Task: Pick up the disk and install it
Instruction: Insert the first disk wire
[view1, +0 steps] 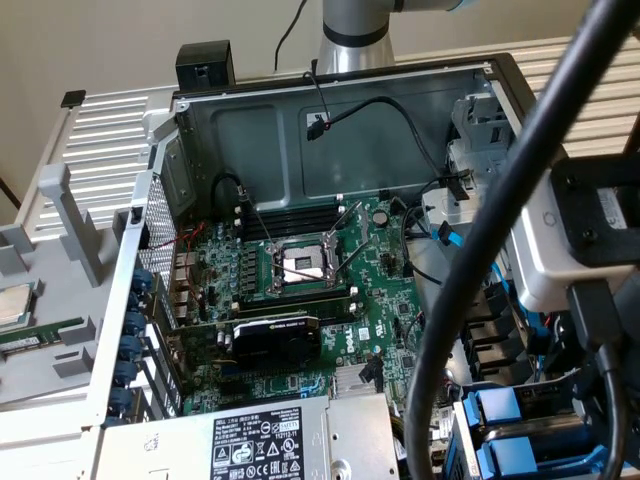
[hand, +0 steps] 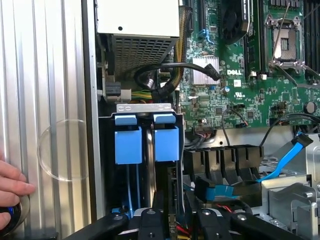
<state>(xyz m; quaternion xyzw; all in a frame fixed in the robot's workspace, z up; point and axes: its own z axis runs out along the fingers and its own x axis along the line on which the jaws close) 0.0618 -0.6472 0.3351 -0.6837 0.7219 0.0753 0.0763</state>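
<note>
The disk (hand: 166, 142) stands on edge in the drive bay at the corner of the open computer case, its blue carrier tab facing me. A second blue carrier (hand: 128, 145) sits in the slot beside it. My gripper (hand: 178, 222) hovers just over the near end of the disk, with its black fingers (hand: 150, 222) apart, one on each side. Wires show through the gap beside the disk, so the jaws are not closed on it. In the exterior view the blue carriers (view1: 497, 412) show at the lower right, below the wrist housing (view1: 560, 240).
The motherboard with its bare processor socket (view1: 305, 262) fills the case floor. The power-supply box (view1: 280, 440) borders the bay. Black connectors and a blue data cable (hand: 285, 160) lie close beside the bay. A person's hand (hand: 12, 182) rests on the ribbed surface outside the case. A thick black cable (view1: 500, 250) crosses the exterior view.
</note>
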